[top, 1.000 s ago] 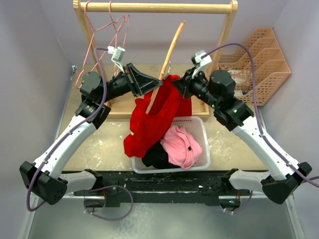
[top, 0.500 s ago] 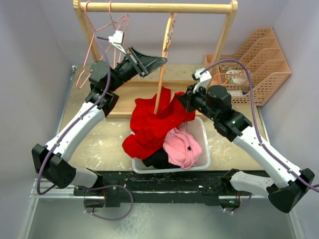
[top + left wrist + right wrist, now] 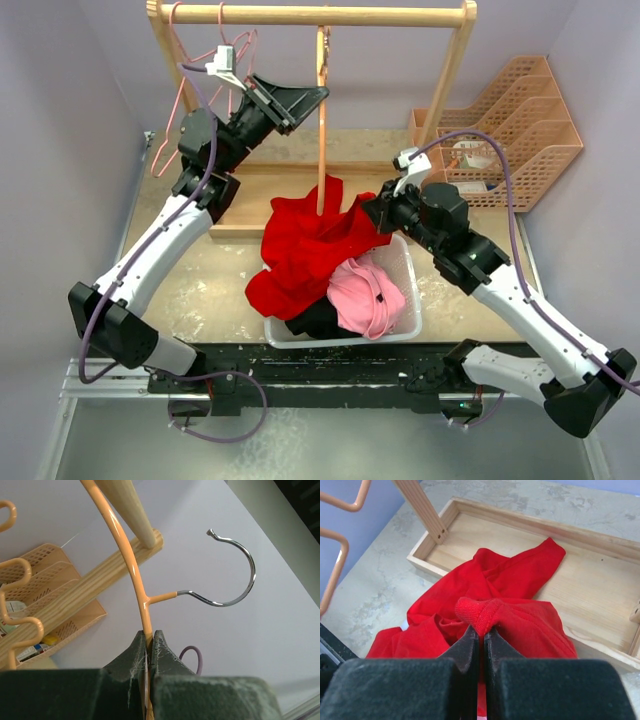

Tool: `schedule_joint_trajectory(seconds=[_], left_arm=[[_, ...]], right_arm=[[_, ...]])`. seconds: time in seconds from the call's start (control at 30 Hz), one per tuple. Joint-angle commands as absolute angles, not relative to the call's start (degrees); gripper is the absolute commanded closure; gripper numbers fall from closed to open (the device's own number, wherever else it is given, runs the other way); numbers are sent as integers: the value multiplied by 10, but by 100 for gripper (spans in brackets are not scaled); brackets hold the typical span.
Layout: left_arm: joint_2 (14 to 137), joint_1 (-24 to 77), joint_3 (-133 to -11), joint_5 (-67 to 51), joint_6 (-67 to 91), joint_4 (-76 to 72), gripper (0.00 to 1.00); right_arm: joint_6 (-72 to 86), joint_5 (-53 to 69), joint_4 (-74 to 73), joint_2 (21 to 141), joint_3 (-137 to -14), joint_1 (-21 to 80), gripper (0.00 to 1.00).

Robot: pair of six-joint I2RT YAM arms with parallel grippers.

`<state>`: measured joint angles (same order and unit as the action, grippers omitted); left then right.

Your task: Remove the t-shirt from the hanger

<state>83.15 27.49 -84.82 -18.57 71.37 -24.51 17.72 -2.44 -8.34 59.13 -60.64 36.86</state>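
My left gripper is shut on an orange hanger and holds it upright just under the wooden rail. In the left wrist view the jaws clamp the hanger's orange wire below its metal hook. The red t-shirt lies bunched below, draped over the basket's rim and the rack's base. The hanger's lower end stands in front of the cloth. My right gripper is shut on the shirt's ribbed collar.
A white basket holds pink and black clothes. A pink hanger hangs at the rack's left end. The rack's wooden base tray lies behind the shirt. A tan file organizer stands at the right.
My left gripper has lifted the hanger up and back to upright under the rail. The red shirt has slid down off it. My right gripper has pulled the collar down and nearer.
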Motion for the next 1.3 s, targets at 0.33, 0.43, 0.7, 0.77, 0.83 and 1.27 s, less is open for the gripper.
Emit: schedule_joint_trajectory(seconds=[0.33,0.43,0.7,0.77,0.83,1.27], left_arm=[[890,239,-967,-87,703,-262,100],[909,231,-984,-91,717,-263,100],[942,228,-1004,-73,730,-240,100],[941,228,-1001,-63,726,-228,100],[942,226,-999,-51,720,-219,97],[915,214,-937,-25,713,-214,58]], right_arm=[[190,-32,-44,563,-582,371,100],[192,-29,-42,563,-563,371,100],[194,-25,-37,562,-557,371,100],[195,-22,-35,562,-555,372,100],[197,-18,-32,564,-554,372,100],[200,-21,-37,557,-553,371,100]])
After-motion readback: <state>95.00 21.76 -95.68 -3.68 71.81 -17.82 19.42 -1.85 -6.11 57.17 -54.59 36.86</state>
